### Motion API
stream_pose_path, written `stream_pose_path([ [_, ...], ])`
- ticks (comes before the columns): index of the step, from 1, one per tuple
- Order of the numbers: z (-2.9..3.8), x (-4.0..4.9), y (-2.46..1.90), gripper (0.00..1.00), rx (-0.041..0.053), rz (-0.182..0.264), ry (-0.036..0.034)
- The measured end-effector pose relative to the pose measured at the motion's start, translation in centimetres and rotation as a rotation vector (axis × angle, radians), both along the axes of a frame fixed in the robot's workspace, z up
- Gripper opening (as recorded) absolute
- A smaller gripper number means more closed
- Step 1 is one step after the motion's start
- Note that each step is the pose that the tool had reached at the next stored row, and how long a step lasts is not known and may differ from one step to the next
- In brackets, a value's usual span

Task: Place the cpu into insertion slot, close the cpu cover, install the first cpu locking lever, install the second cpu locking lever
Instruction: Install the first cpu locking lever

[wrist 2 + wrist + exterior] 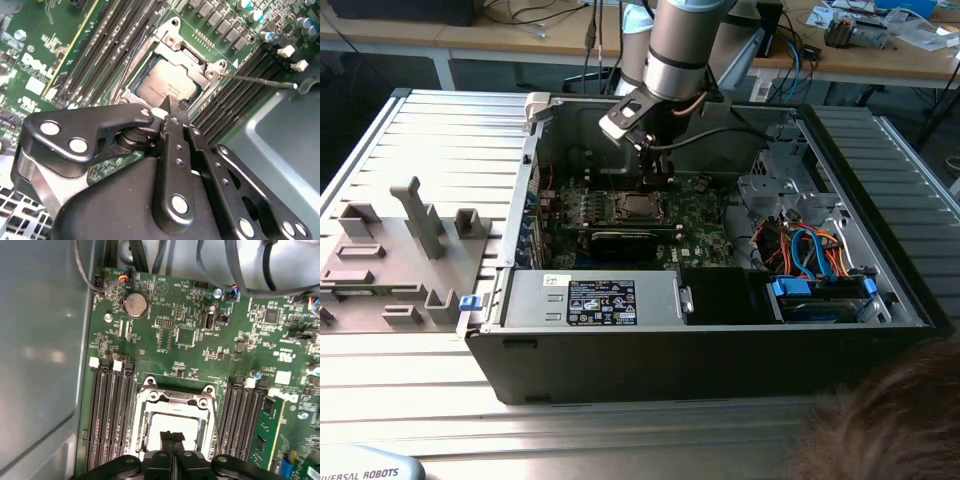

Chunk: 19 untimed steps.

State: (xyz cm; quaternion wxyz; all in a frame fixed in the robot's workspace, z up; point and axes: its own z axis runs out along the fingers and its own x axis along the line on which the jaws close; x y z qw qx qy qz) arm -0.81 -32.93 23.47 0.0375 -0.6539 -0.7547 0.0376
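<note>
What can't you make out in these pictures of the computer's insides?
- First wrist view: the claw hides the near edge of the cpu and cpu cover.
- Second wrist view: whether the claw tip touches the cpu is unclear.
- Exterior view: the insertion slot is too small for detail.

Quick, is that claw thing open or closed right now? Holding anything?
Gripper: closed, nothing visibly held, fingertips together over the cpu.

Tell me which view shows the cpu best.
The second wrist view: the cpu sits close, its silver top mostly unobstructed. The first wrist view has the pincer overlapping it; the exterior view shows it far off.
</note>
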Motion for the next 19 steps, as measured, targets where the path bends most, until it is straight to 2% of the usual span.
stream_pose_path([
  [4,0.97,0.13,0.00,0.11,0.0000,0.004,0.0010],
  [14,0.97,0.14,0.00,0.11,0.0000,0.005,0.0013],
  [19,0.97,0.14,0.00,0.11,-0.0001,0.032,0.0012],
])
